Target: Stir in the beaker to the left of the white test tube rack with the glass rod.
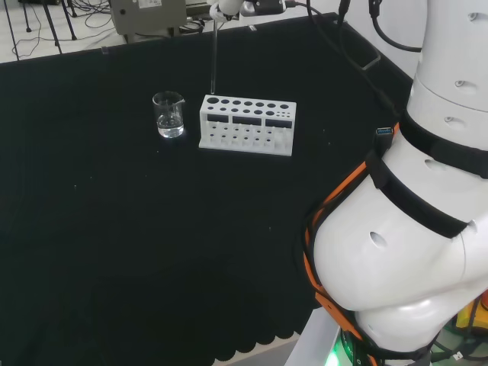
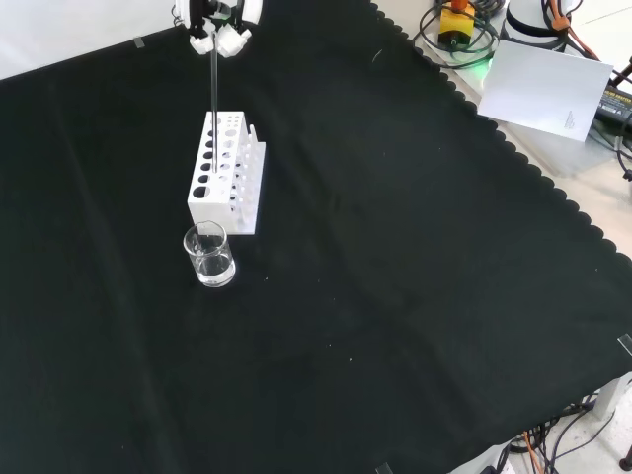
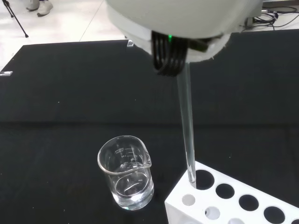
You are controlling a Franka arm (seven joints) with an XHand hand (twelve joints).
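A white test tube rack [image 1: 246,126] [image 2: 228,174] [image 3: 233,203] stands on the black cloth. Beside it, to its left in the head view, is a small clear glass beaker [image 1: 168,114] [image 2: 208,255] [image 3: 126,172] with a little clear liquid. The hand [image 1: 232,7] [image 2: 219,22] [image 3: 187,18] hovers above the rack and is shut on the top of a thin glass rod [image 1: 213,57] [image 2: 213,104] [image 3: 187,128]. The rod hangs upright, its lower tip at or just above a corner hole at the rack's beaker end.
The arm's big white links [image 1: 412,221] stand at the right of the head view. A grey box [image 1: 149,15] and cables lie beyond the cloth's far edge. A white sheet [image 2: 543,89] and cables lie off the cloth at the front view's top right.
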